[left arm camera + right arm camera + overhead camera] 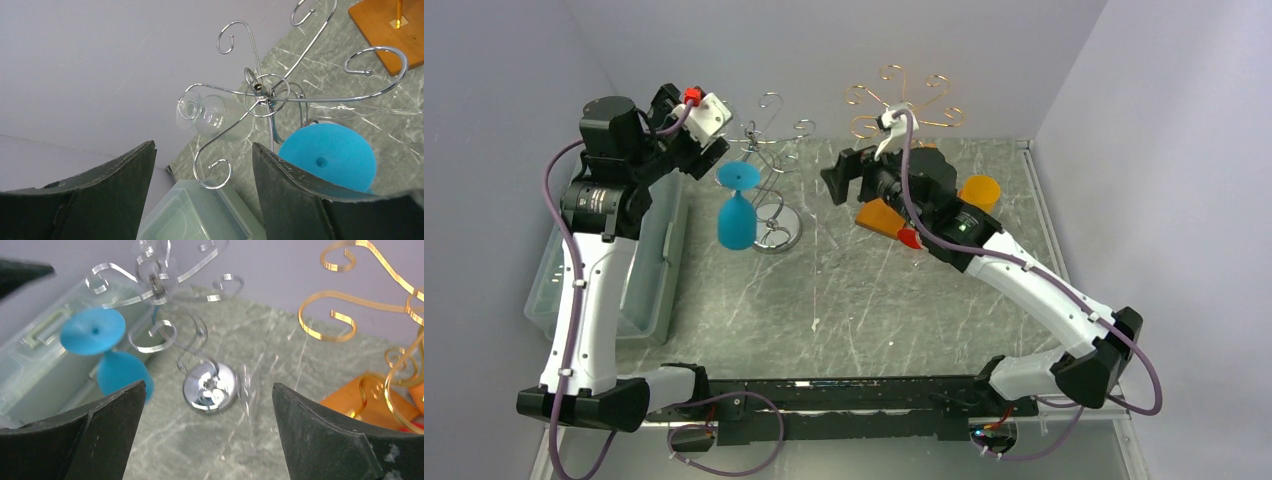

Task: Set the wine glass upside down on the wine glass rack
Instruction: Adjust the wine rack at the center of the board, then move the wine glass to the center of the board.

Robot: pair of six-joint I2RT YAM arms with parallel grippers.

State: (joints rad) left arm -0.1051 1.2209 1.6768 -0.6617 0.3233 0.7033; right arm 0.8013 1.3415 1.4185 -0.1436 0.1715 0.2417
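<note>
Blue wine glass (736, 224) hangs foot-up, stem vertical, on the silver rack (776, 232). Left gripper (712, 152), jaws wide and empty, lies just beside its foot. Right gripper (838, 182), even wider and empty, stands farther off.

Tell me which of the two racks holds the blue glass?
The silver rack, left of the gold rack; the blue glass hangs upside down from its arm.
</note>
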